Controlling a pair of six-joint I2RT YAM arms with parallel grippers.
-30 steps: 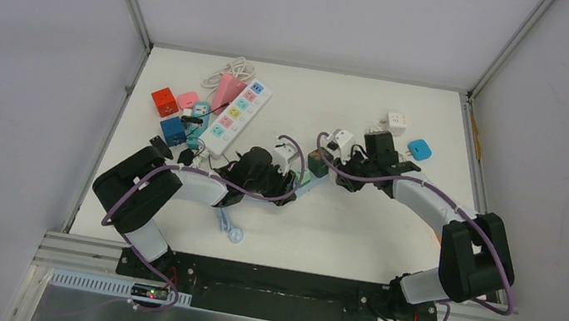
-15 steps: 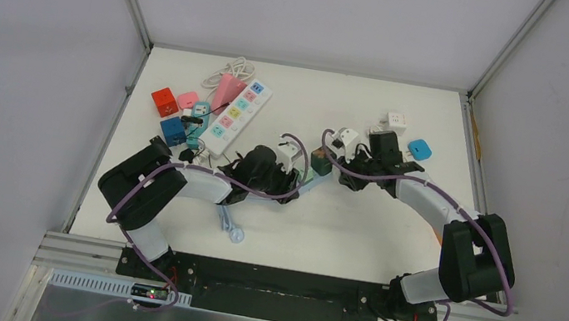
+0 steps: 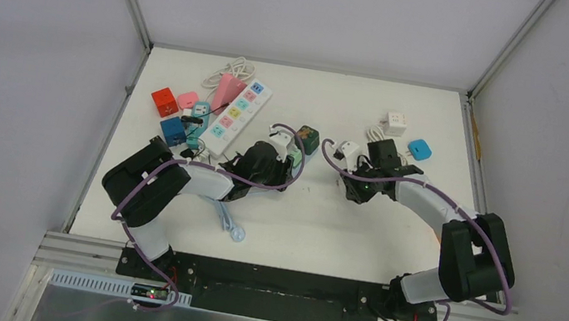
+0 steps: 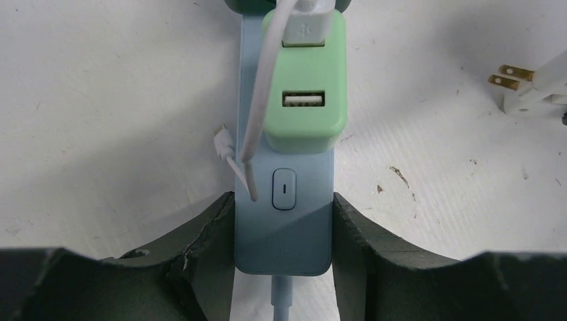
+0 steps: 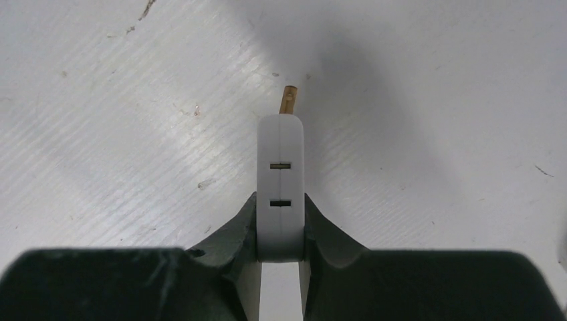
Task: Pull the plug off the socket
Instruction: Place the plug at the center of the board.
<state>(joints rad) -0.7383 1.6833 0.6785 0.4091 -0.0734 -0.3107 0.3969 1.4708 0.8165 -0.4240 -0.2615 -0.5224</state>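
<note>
Jaws of left gripper (image 4: 283, 224) closed on both long sides of blue socket strip (image 4: 302, 231), by its button end. Right gripper (image 5: 281, 224) jaws clamped on white plug (image 5: 281, 174), brass prong (image 5: 289, 100) bare, plug out of the strip, well apart. Green USB adapter (image 4: 306, 117) with white cable (image 4: 257, 100) plugged into strip.

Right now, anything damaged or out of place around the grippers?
No: both finger pads of the left gripper look whole beside the blue power strip it clamps. The table has brown marks. The white plug in the right gripper looks fine.
</note>
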